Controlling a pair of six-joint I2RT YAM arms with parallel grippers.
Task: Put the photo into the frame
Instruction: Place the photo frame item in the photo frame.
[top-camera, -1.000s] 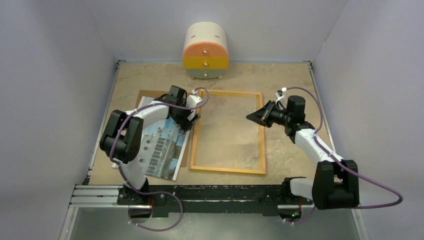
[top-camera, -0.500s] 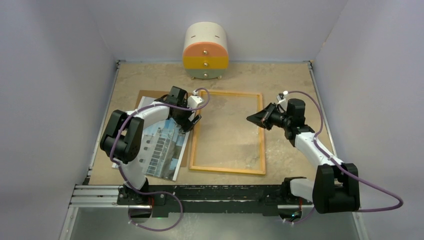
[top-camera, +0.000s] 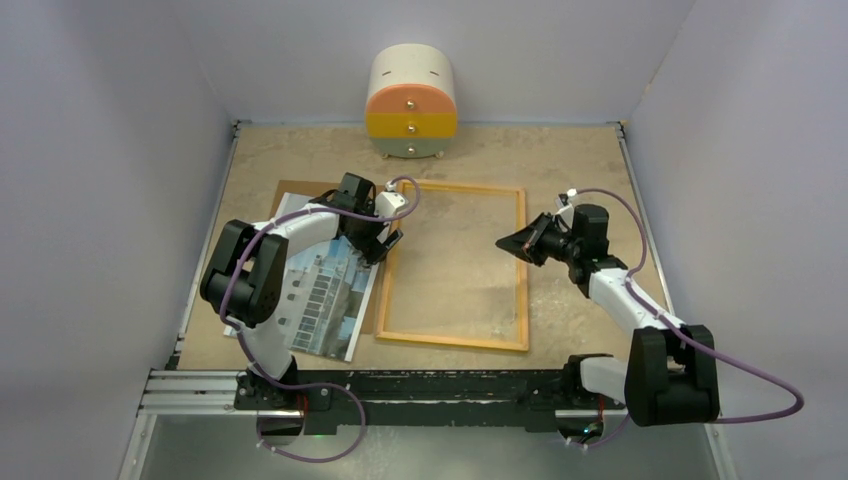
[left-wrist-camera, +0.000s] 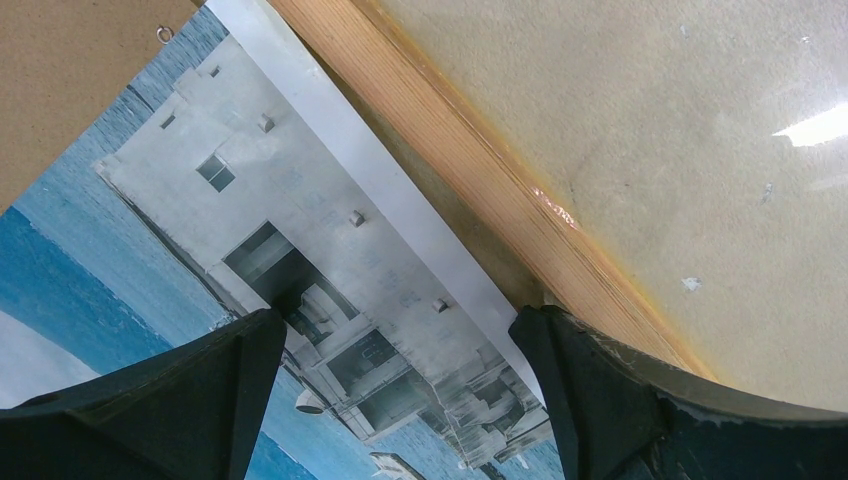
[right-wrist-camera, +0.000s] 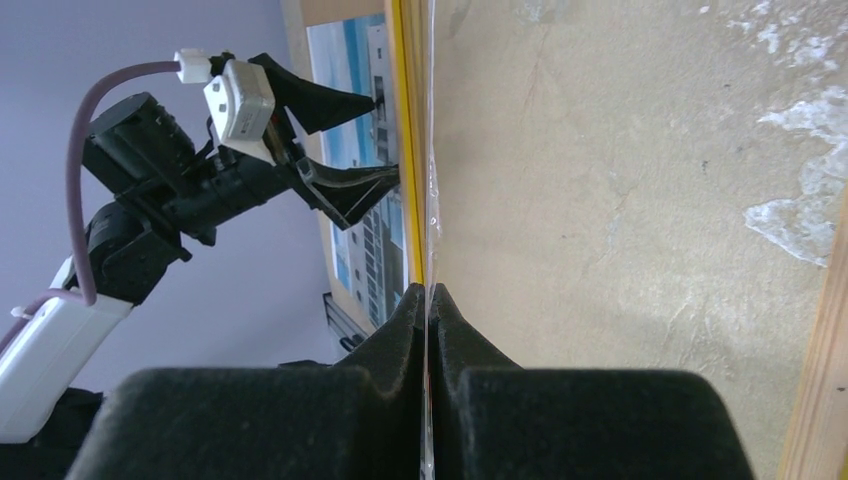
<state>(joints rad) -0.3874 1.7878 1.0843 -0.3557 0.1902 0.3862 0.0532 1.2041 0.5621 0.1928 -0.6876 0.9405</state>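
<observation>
One each: photo (top-camera: 320, 300), frame (top-camera: 455, 341), brown board (top-camera: 292, 188), clear sheet (right-wrist-camera: 433, 200), drawer chest (top-camera: 411, 105)

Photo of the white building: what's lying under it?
A flat brown backing board, showing beyond the far left corner of the glossy building photo. Most of the rest of the board is covered, so anything else beneath cannot be seen.

My right end effector (top-camera: 503, 242) has slid a little toward the near edge of the worktop (top-camera: 570, 160), and the wrist came back with it (only a small shift). The frame (top-camera: 452, 340) has its near right corner slightly further left.
</observation>
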